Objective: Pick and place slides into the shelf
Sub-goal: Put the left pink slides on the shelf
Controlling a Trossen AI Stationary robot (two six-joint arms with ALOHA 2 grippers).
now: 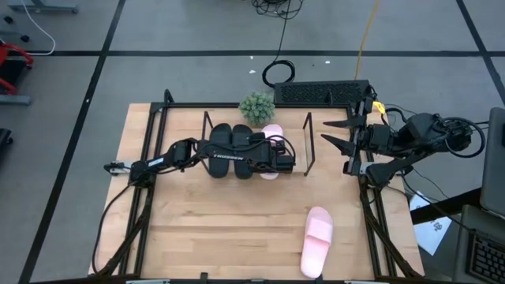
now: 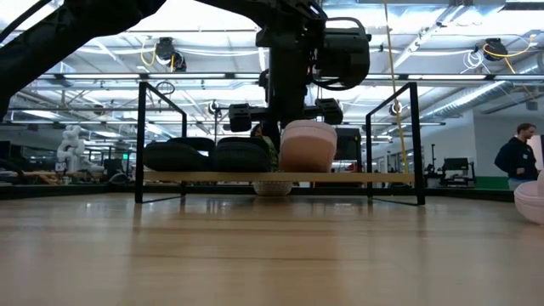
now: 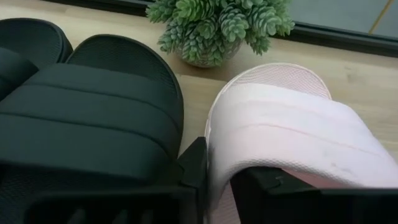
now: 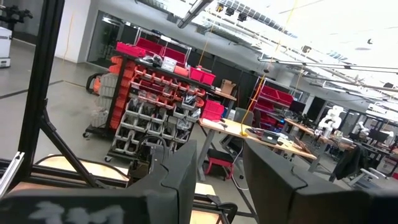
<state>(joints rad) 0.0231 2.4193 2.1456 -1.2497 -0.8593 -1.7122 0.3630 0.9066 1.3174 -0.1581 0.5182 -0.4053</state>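
Note:
The shelf [image 1: 308,143] stands at the table's far middle, its board [image 2: 357,178] carrying two black slides [image 1: 229,146] side by side and a pink slide [image 1: 273,132] to their right. My left gripper [image 3: 221,171] reaches in from the left and is closed on that pink slide [image 3: 292,124]. A second pink slide [image 1: 318,241] lies flat on the table near the front right. My right gripper [image 1: 338,134] hangs raised at the table's right edge, open, with nothing between its fingers [image 4: 180,180]. My left gripper has the pink slide's left side, where the strap meets the sole [image 3: 217,155]. One finger [image 3: 194,165] is outside the slide and the other [image 3: 261,186] is inside, under the strap. The fingers slant down from the near side, along the slide. The slide rests on the shelf's board [image 2: 308,146], toe toward the far edge.
A small potted plant [image 1: 256,105] stands just behind the shelf, close to the slides' toes [image 3: 217,25]. A black frame runs along the table's edges [image 1: 150,158]. A keyboard [image 1: 323,92] lies beyond the far edge. A person [image 2: 517,157] stands in the room behind.

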